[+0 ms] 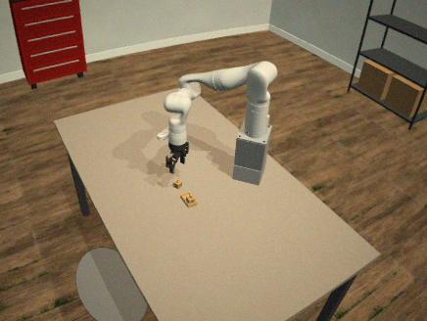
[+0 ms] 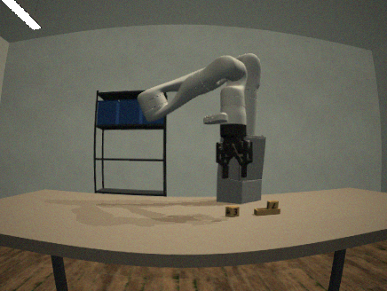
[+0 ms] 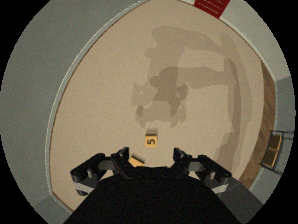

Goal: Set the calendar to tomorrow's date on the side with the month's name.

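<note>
A small wooden cube (image 1: 177, 184) lies on the table outside the tray; it also shows in the exterior view (image 2: 232, 211) and in the wrist view (image 3: 152, 140). The wooden tray (image 1: 184, 200) lies flat just in front of it, with one cube (image 2: 272, 205) standing in it. My gripper (image 1: 171, 165) hangs open and empty well above the loose cube, fingers pointing down; it also shows in the exterior view (image 2: 233, 170). The digits are too small to read surely.
The arm's grey base block (image 1: 251, 158) stands on the table to the right of the cubes. A round grey stool (image 1: 109, 286) sits by the table's near left edge. A red drawer cabinet (image 1: 48, 38) and a shelf (image 1: 397, 59) stand off the table.
</note>
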Robot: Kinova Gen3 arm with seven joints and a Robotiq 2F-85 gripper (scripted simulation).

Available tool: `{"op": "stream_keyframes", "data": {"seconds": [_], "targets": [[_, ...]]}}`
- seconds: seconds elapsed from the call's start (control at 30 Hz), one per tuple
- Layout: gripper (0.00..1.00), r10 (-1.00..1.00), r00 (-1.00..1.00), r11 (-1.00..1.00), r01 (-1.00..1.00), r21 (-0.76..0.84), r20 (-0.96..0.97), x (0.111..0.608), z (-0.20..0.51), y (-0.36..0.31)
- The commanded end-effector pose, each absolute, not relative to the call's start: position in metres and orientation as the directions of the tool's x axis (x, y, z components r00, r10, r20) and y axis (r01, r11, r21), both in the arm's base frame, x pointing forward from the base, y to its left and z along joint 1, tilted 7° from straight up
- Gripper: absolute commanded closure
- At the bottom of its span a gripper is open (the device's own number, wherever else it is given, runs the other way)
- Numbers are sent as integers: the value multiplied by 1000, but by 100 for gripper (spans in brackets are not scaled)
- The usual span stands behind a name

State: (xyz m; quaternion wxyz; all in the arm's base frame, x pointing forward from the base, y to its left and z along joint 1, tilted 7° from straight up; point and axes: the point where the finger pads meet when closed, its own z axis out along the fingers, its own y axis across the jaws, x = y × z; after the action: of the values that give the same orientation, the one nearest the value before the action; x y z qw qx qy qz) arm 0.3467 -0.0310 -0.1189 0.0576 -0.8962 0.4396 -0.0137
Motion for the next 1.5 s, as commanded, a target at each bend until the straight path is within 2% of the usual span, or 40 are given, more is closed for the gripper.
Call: {"op": "stream_keyframes", "data": {"seconds": [0.0,0.87,1.17,1.47], "targets": [[0,-790,613,-607,-786,-116,-25,347,-118,-31],[0,-751,660,-654,-747,-118,-17,347,-119,-31],[0,-662,750,-744,-657,-120,-1,348,-119,-30],[0,-441,897,-893,-435,-117,32,349,-121,-29]]}}
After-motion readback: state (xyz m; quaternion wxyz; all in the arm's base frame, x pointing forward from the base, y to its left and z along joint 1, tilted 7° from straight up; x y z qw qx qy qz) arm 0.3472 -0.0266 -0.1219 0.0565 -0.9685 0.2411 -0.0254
